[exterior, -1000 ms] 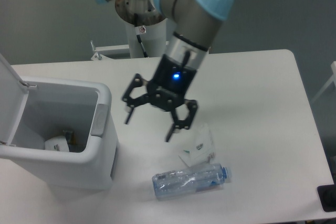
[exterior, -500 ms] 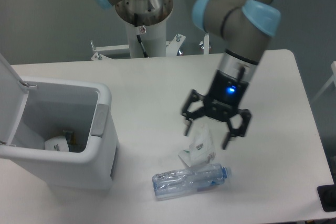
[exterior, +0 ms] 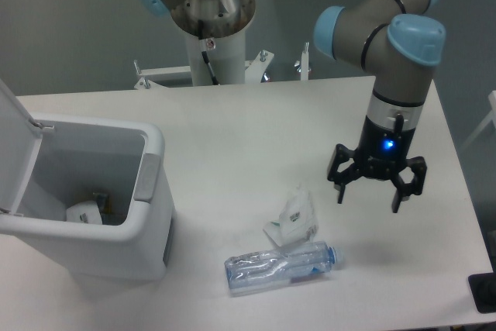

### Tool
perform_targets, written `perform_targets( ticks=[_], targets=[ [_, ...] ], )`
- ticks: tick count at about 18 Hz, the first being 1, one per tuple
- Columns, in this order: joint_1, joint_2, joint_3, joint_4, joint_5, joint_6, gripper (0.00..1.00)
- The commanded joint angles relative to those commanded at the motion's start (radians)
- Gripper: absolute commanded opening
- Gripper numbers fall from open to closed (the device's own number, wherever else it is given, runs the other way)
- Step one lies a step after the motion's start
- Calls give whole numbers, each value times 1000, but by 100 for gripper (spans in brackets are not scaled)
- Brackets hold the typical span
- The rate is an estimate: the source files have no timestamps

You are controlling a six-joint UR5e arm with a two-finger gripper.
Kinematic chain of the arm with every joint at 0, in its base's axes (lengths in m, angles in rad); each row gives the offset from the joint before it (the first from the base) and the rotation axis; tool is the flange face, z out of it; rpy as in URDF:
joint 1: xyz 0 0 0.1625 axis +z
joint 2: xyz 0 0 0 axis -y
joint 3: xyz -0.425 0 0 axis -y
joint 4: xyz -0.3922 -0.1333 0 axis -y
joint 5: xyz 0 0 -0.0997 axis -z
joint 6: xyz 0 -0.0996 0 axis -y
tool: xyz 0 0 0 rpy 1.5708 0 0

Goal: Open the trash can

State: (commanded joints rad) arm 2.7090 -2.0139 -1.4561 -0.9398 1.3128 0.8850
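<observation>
Swinging right across the table, the gripper [exterior: 377, 191] now hangs with jaws spread and empty — well apart from the trash can [exterior: 85, 207] at left, its lid apparently already raised — so only retreat remains.

**Bin open at near left**

You have the bin [exterior: 85, 199], a big boxy white plastic can with rounded corners, standing upright at the table's near left. Its lid is swung up on the left side. A grey tab sits on the right rim. Scraps lie inside.
</observation>
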Motion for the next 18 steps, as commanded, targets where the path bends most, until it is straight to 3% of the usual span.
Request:
perform_targets(
  ticks=[3, 10, 18],
  targets=[
    [-46, -42, 86, -94, 71, 69, 100],
    [-60, -37, 57, -134, 152, 273, 100],
    [-80, -34, 42, -135, 183, 270, 100]
  ],
)
